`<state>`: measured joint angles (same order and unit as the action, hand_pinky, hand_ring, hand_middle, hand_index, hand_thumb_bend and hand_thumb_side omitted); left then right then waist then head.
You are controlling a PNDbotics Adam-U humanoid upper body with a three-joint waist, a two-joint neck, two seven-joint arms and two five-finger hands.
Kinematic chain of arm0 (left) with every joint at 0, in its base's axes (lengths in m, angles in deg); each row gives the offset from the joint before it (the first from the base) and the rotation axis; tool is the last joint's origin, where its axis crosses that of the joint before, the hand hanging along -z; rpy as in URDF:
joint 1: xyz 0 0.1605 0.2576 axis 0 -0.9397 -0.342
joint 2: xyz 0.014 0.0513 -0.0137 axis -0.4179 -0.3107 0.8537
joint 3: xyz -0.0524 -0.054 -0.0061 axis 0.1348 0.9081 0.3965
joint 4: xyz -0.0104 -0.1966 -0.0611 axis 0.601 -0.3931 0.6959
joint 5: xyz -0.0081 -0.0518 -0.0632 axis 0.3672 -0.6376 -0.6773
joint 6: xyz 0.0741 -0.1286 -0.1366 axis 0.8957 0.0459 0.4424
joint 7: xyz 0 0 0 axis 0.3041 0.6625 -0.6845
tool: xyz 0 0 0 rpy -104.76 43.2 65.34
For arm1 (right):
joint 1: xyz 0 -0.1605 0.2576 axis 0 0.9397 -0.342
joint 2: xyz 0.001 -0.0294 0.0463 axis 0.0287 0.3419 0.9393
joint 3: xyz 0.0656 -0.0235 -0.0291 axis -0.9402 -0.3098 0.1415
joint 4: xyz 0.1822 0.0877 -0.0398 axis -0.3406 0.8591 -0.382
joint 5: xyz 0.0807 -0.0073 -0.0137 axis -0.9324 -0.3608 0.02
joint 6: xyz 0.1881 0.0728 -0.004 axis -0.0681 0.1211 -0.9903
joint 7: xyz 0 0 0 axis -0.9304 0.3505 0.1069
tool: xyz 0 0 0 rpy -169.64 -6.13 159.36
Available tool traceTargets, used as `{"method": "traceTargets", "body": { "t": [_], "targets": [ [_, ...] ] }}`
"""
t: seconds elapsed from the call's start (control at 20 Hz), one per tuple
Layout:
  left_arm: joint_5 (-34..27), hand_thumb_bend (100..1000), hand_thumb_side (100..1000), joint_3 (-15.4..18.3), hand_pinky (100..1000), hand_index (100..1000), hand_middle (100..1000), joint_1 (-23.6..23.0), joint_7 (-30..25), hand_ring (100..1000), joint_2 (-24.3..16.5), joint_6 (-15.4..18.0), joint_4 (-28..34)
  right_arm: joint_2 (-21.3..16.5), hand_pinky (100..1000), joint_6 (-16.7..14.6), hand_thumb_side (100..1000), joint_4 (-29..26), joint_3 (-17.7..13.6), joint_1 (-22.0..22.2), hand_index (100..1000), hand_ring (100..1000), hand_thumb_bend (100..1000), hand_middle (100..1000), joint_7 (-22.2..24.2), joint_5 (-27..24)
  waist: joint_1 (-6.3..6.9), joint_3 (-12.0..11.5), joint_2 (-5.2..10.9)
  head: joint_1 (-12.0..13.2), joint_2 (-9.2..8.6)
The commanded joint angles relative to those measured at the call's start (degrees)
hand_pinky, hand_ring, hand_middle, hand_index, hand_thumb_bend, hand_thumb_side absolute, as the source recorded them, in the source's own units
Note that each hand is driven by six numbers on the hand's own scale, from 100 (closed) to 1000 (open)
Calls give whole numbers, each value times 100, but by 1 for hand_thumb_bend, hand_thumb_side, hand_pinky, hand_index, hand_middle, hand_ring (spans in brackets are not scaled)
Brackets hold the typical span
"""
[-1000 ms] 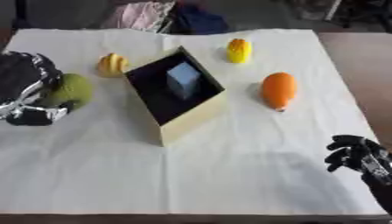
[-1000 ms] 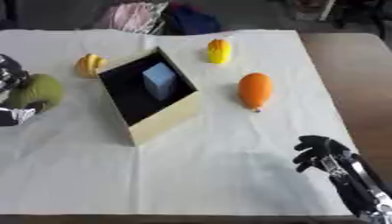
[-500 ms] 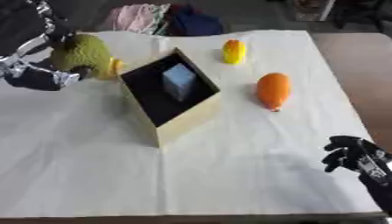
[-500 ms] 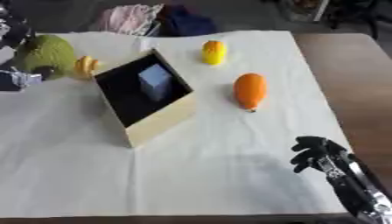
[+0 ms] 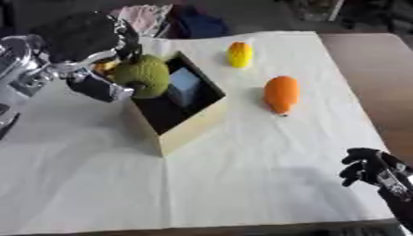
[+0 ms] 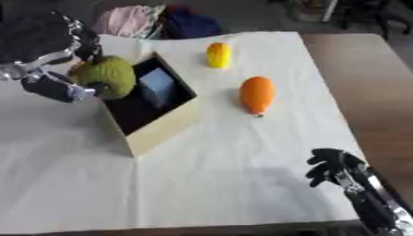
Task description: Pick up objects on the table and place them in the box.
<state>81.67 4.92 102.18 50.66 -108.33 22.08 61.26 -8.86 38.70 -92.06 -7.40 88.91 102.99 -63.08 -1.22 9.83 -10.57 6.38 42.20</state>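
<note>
The left hand (image 5: 89,50) has its fingers and thumb curled round a green, rough-skinned fruit (image 5: 144,76), holding it in the air just over the left rim of the box (image 5: 190,131). The box is tan outside and dark inside, sits askew a little left of the middle of the table (image 5: 242,184), and holds a pale blue block (image 5: 185,85) near its far corner. A small orange thing peeks out behind the fruit, mostly hidden. An orange fruit (image 5: 280,93) lies right of the box, well apart from it, and a yellow cupcake (image 5: 238,54) stands toward the table's far edge. The right hand (image 6: 332,167) hovers at the near right corner, fingers relaxed, holding nothing
</note>
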Motion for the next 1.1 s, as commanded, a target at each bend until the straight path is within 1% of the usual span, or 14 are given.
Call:
{"method": "traceTargets", "body": {
  "t": [0.05,0.1,0.15,0.2,0.35,0.4,0.45,0.5,0.65,0.9,1.1],
  "targets": [
    [81,223,306,-52,593,638,481,136,-74,518,46,68,-146,-92,511,-4,702,-52,1,-7,771,585,100,634,14,-33,-74,14,156,15,-75],
    [91,217,316,-79,658,709,560,128,-98,591,76,81,-201,-85,511,-2,705,-52,3,-5,771,585,100,634,18,-33,-74,19,153,16,-81],
    [98,218,317,-101,666,716,570,123,-138,599,96,99,-239,-81,511,1,705,-53,5,-3,771,585,100,634,22,-34,-75,22,150,14,-84],
    [108,225,323,-111,705,762,631,120,-173,653,106,117,-257,-79,511,4,707,-54,4,-2,771,585,100,634,23,-34,-74,22,145,12,-87],
    [131,231,325,-78,748,820,712,100,-229,718,106,111,-264,-75,511,13,709,-59,5,-2,771,585,100,634,25,-32,-72,18,128,9,-91],
    [135,243,325,-59,779,856,754,91,-244,753,93,93,-256,-74,512,15,711,-60,4,-1,771,585,100,634,25,-31,-71,18,123,7,-92],
    [137,245,326,-35,787,864,765,81,-269,762,74,71,-242,-72,512,16,711,-60,2,0,771,585,100,634,24,-30,-71,18,119,5,-91],
    [134,241,323,-7,808,890,794,71,-299,786,53,45,-225,-72,512,18,712,-60,0,1,771,585,100,634,22,-28,-70,18,116,4,-91],
    [84,238,318,129,827,907,812,42,-379,802,-47,-55,-139,-70,512,22,712,-62,-3,2,771,586,100,634,18,-26,-66,12,110,0,-97],
    [-75,227,305,547,826,910,802,-22,-433,793,-341,-363,-177,-75,512,29,715,-65,-14,0,771,586,100,634,8,-17,-45,6,101,-8,-131],
    [-12,239,310,940,827,910,802,-5,-374,794,-563,-689,-763,-78,512,39,718,-72,-16,-9,771,586,100,634,5,-14,-19,33,89,-12,-155]
  ]
}}
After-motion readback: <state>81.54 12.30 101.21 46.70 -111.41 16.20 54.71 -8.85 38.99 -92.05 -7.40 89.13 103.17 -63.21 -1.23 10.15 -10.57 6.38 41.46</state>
